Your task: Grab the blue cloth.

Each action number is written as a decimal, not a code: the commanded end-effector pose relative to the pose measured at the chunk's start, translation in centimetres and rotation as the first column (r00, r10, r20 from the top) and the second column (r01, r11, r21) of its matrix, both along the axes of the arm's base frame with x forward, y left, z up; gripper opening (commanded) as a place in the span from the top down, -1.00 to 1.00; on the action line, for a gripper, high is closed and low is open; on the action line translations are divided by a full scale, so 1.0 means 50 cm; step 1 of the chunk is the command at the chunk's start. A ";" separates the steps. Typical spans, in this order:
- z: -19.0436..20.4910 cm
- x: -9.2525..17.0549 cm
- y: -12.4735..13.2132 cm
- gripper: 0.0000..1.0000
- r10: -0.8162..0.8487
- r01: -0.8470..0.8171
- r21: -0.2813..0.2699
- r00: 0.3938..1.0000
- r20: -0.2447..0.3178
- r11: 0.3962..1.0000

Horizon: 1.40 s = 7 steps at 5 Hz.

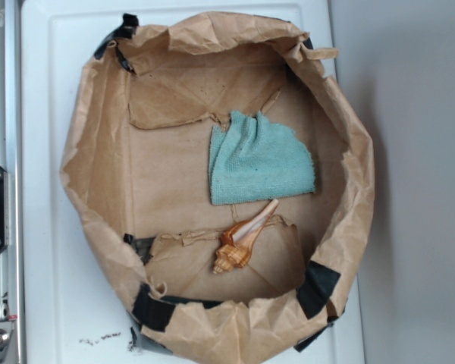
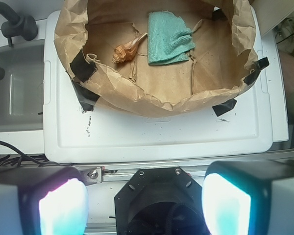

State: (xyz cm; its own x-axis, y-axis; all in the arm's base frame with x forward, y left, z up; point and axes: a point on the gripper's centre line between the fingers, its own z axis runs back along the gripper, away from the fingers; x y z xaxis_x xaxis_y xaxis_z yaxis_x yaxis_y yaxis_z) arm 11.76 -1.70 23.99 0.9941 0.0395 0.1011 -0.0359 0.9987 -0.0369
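The blue cloth (image 1: 259, 161) lay flat on the floor of a brown paper lining (image 1: 98, 152) that formed a crumpled, high-walled bowl on a white tray (image 1: 45, 250). In the exterior view it sat right of centre, fan-shaped, with a folded corner at its upper left edge. A seashell (image 1: 241, 244) lay just below the cloth, its pale pointed tip almost touching the cloth's lower edge – whether they actually met could not be told.

In the wrist view the gripper (image 2: 144, 198) hung well back from the bowl, outside its near wall, with its 2 fingers (image 2: 61, 208) spread wide apart and nothing between them. The cloth (image 2: 167, 37) appeared far ahead of it, near the top of that view, slightly right of the gripper's midline, with the seashell (image 2: 127, 48) to its left.

Between gripper and cloth stood the near paper wall, rumpled and leaning inward, then a bare stretch of paper floor. The floor on the cloth's other sides was also bare, up to the paper walls – only the seashell crowded 1 edge. Black tape (image 1: 317, 290) held the lining at several spots along the rim. A strip of bare white tray lay between the bowl and the gripper, and a grey sink (image 2: 19, 93) sat beside the tray at the left of the wrist view.
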 end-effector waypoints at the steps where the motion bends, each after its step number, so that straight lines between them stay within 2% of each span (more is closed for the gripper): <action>1: 0.000 0.000 0.000 -1.00 0.000 0.000 0.000 1.000 0.000 1.000; 2: -0.027 0.076 -0.039 -1.00 0.067 -0.066 0.037 0.998 -0.009 0.997; 3: -0.038 0.135 -0.064 -1.00 -0.004 0.002 0.025 0.996 0.084 1.000; 4: -0.043 0.206 -0.060 -1.00 -0.072 0.071 0.012 0.996 0.055 0.997; 7: -0.043 0.206 -0.060 -1.00 -0.072 0.071 0.012 0.996 0.055 0.997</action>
